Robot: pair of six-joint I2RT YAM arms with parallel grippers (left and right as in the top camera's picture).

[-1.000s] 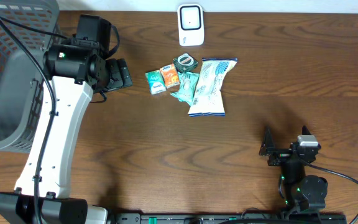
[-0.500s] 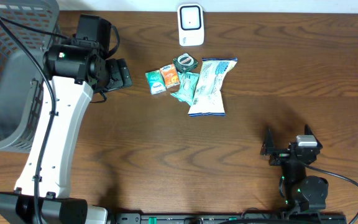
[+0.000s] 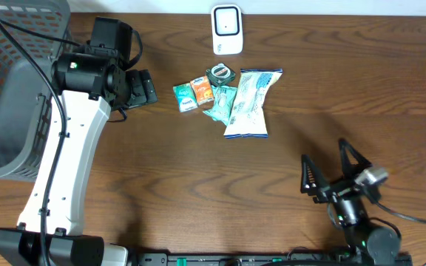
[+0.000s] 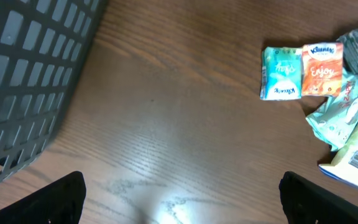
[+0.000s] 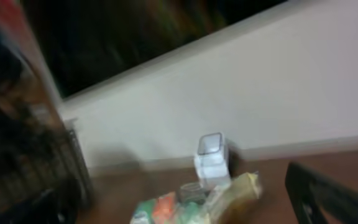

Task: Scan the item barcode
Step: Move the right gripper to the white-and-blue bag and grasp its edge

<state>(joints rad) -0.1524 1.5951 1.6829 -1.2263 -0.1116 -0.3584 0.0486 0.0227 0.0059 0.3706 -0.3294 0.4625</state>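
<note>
Looking from overhead, my right gripper (image 3: 330,171) spreads thin black fingers over the grained wooden table (image 3: 361,89), well apart from the crinkly blue-white bag (image 3: 248,103) below the rounded white scanner (image 3: 227,29). Left wrist: my left gripper (image 4: 179,208) gapes wide, with the flat orange Kleenex pack (image 4: 321,70) ahead. Right wrist: blurred.

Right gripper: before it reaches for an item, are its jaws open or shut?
Open. On the right gripper, the overhead view shows the jaws spread wide, with nothing between them.
</note>
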